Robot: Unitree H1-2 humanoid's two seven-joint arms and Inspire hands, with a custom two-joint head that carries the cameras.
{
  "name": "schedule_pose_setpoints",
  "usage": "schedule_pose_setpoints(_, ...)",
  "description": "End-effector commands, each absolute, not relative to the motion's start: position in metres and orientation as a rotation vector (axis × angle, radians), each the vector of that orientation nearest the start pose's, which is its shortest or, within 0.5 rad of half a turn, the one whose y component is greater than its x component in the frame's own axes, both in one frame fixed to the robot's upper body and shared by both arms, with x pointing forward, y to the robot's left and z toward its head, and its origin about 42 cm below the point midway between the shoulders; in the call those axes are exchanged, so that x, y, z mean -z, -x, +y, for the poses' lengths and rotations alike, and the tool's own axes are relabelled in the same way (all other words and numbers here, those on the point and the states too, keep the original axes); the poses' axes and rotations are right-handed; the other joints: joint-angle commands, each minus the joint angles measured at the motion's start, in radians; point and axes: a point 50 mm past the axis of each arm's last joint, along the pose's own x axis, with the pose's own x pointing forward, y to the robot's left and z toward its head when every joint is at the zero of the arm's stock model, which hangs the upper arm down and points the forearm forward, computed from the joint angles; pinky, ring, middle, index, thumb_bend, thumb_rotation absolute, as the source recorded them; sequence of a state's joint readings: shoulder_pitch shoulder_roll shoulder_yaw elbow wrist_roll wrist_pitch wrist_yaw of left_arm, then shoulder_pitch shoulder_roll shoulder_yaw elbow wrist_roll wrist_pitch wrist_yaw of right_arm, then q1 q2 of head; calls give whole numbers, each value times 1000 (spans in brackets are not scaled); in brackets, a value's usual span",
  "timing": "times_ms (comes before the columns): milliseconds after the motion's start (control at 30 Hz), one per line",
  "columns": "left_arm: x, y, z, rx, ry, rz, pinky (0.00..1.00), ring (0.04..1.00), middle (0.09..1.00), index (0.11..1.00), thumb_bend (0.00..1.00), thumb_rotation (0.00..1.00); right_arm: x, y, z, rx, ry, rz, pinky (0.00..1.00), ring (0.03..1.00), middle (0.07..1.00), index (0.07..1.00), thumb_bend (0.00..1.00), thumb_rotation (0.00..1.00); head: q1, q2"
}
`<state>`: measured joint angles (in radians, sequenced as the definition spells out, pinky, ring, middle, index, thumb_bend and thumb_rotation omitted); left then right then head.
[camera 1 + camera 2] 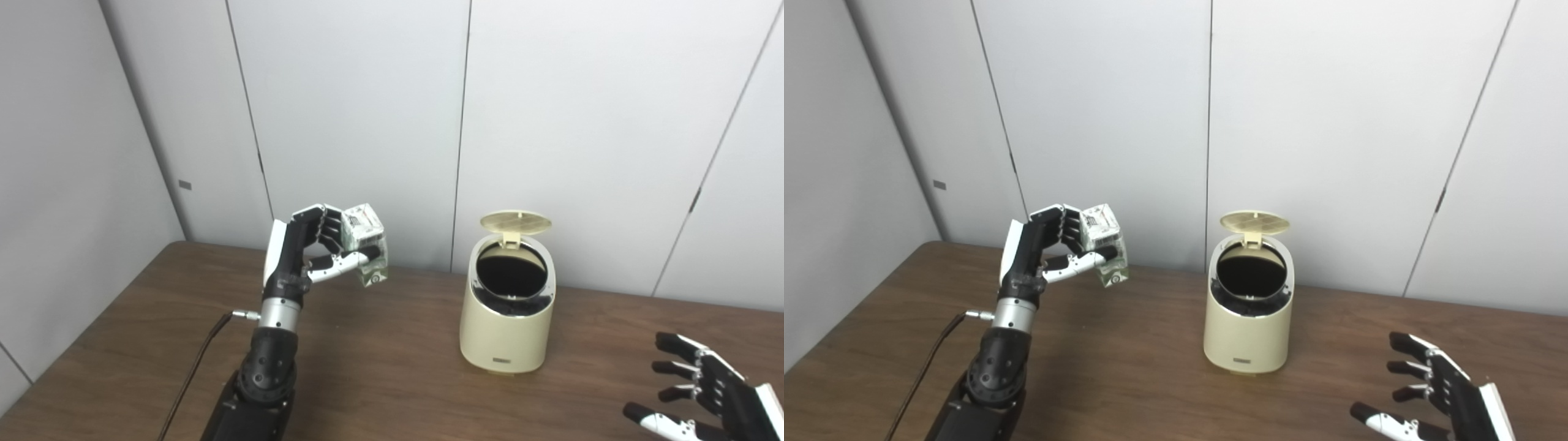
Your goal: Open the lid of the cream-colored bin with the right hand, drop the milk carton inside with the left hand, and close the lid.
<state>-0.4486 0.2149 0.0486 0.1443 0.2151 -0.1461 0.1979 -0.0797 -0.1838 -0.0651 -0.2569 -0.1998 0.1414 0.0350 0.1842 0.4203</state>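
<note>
Bin (pixel 507 318), cream, smooth and rounded, stands on the wood-grain table (pixel 380 380) with its round lid (pixel 516 222) flipped up. Left of the bin, the left hand (pixel 312 248) is raised, fingers wrapped around the boxy milk carton (pixel 367 244).

From the right eye, the right hand (pixel 1433 392) hovers low right of the bin, fingers spread, holding nothing.

Pale grey-white wall panels (pixel 355 122) close the space behind, split by thin dark vertical seams; a side wall (pixel 61 184) angles in at the left, meeting them in a corner; a small grey tag (pixel 184 184) sits low on one panel; the desk (pixel 380 367) is dark brown wood grain with a rounded far corner; the light is even and soft, throwing faint shadows.
</note>
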Motion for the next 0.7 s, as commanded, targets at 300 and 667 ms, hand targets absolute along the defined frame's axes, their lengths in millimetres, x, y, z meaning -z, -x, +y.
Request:
schedule_pose_setpoints(300,-292,-412,210,-121,-328,-687,398,443,470,500,526,0,-205,-304,-264,61,372,-284,739,833,881,865,681,0,-74,-9)
schedule_pose_setpoints(667,-303,-410,171,-85,-221,-704,379,439,468,499,525,0,-191,-310,-269,70,372,-290,771,840,878,861,704,23,-121,-18)
